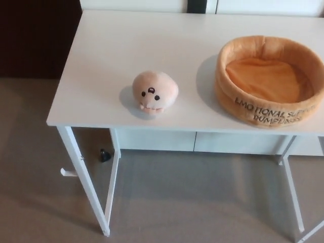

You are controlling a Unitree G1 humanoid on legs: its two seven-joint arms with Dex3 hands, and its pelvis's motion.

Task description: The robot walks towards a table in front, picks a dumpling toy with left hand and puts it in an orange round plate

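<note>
Head view: one white table (101, 66) carries one dumpling toy (155, 92), lying upside down near the front edge, and one orange round plate (270, 80), empty, well apart to its right. Neither robot hand appears, so finger state cannot be told.

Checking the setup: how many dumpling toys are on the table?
1. The dumpling toy sits on the white table, left of the orange round plate. None seem hidden.
</note>
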